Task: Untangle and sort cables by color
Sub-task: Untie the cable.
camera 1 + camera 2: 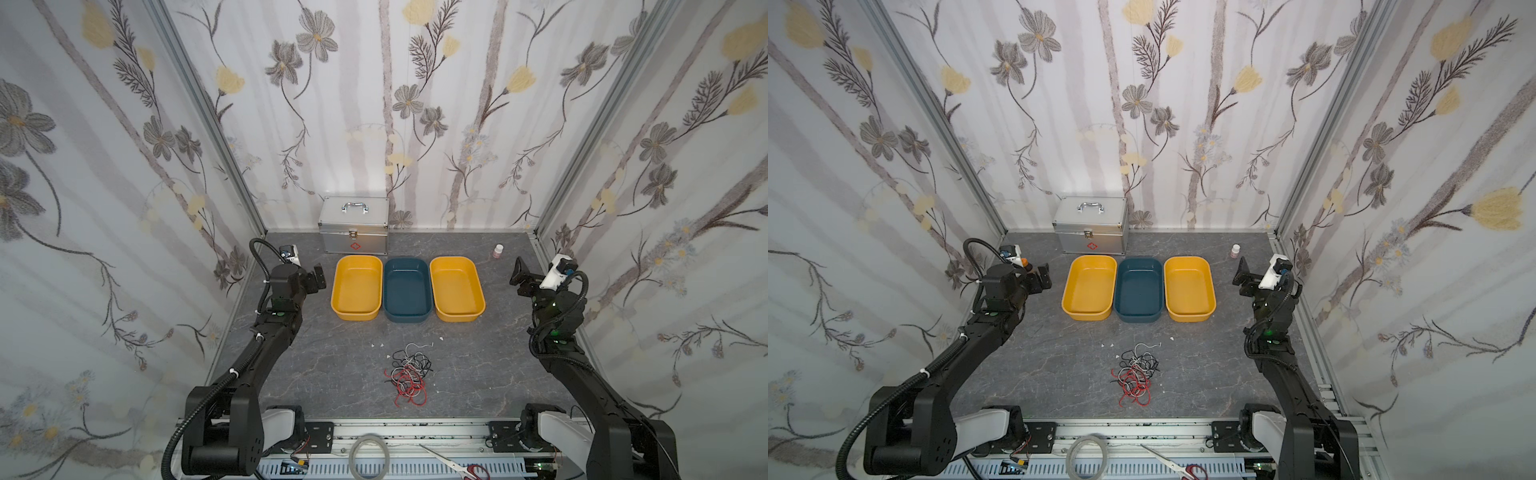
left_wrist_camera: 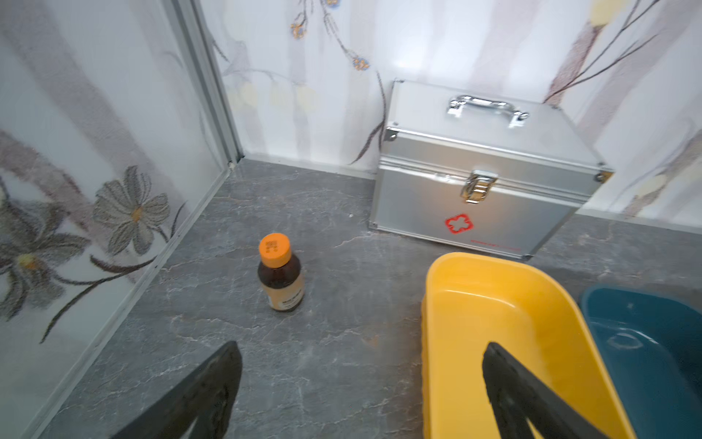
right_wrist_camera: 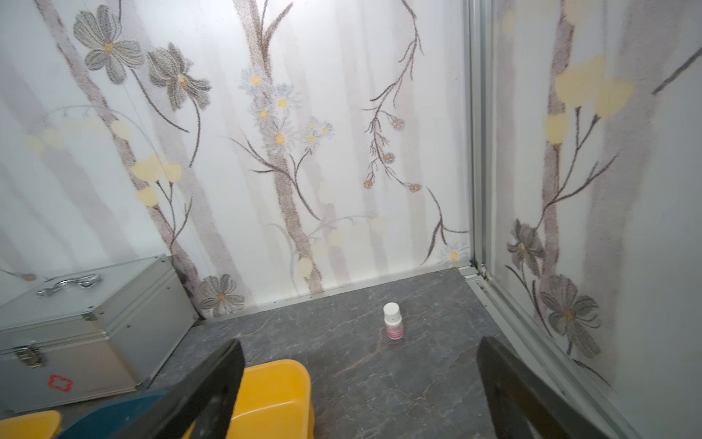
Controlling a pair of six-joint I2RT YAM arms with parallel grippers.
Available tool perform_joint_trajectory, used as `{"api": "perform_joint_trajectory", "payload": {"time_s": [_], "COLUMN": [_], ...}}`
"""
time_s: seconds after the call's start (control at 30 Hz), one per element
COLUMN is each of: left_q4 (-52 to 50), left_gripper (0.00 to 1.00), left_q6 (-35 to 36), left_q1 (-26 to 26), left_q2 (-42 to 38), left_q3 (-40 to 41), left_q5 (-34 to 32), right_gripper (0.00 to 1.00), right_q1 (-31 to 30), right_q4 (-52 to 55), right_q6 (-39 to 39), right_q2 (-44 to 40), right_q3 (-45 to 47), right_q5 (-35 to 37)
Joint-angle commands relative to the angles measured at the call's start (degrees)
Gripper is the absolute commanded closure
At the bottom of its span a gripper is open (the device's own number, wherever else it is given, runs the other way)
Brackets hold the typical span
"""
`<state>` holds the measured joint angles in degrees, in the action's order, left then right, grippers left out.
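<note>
- Lying in one tangle, the cables (image 1: 409, 372) sit well apart from both grippers;
- left gripper (image 1: 318, 277) gapes wide, holding nothing;
- right gripper (image 1: 518, 271) likewise wide, empty.

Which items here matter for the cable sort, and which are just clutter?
Job: tangled red, black and white cables; left yellow bin, blue bin, right yellow bin, all empty, probably the sort targets.
Lying about: first-aid case; orange-capped brown bottle; small white-capped bottle; tape ring; scissors.
</note>
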<state>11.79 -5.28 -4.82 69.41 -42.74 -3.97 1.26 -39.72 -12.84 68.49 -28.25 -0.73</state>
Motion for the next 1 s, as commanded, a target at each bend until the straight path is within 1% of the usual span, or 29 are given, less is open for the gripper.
{"api": "perform_joint_trajectory", "payload": {"time_s": [0.0,0.07,0.17,0.23,0.3,0.37,0.47,0.57,0.67,0.77,0.87,0.97], "left_q4": [-11.6,-14.2,-15.5,-15.6,-15.7,-15.2,-13.0,-8.8,-7.0,-6.3,-5.0,-3.3], "left_gripper": [0.0,0.0,0.0,0.0,0.03,0.04,0.04,0.04,0.04,0.04,0.04,0.04], "left_q6": [-2.5,-3.4,-8.3,-10.8,-12.6,-14.9,-19.1,-23.4,-25.7,-26.3,-27.4,-28.0], "left_q1": [-3.4,-6.2,-9.0,-10.9,-13.4,-16.9,-22.2,-26.6,-30.6,-33.9,-35.3,-35.6], "left_q2": [-1.5,-3.0,-5.1,-5.7,-5.9,-6.3,-7.2,-6.9,-6.1,-6.3,-7.1,-7.8], "left_q3": [-3.3,-4.3,-3.7,-2.6,-1.3,0.7,4.4,8.1,10.5,12.2,14.1,15.9], "left_q5": [1.8,1.4,3.3,4.9,6.6,7.5,8.1,8.4,6.3,4.1,3.0,3.1], "right_gripper": [0.05,0.07,0.09,0.1,0.12,0.16,0.2,0.21,0.28,0.33,0.35,0.37], "right_q1": [-2.6,-6.0,-11.6,-16.1,-20.6,-25.7,-33.5,-39.5,-42.8,-46.9,-50.0,-51.8], "right_q4": [17.5,23.1,25.5,24.8,23.1,21.1,20.9,18.9,19.1,22.1,24.9,27.7], "right_q6": [-5.2,-6.4,-11.3,-15.1,-19.5,-23.5,-26.8,-29.0,-30.9,-32.0,-33.1,-34.7], "right_q2": [-0.2,-0.4,-1.2,-1.9,-2.1,-1.3,1.4,5.1,10.2,13.5,15.3,17.3], "right_q3": [-4.5,-6.2,-4.9,-2.8,-0.3,1.5,1.6,1.5,-0.4,-2.4,-3.6,-4.7], "right_q5": [-4.7,-6.1,-7.8,-8.4,-8.0,-8.8,-6.9,-3.5,-3.4,-0.3,2.3,3.6]}}
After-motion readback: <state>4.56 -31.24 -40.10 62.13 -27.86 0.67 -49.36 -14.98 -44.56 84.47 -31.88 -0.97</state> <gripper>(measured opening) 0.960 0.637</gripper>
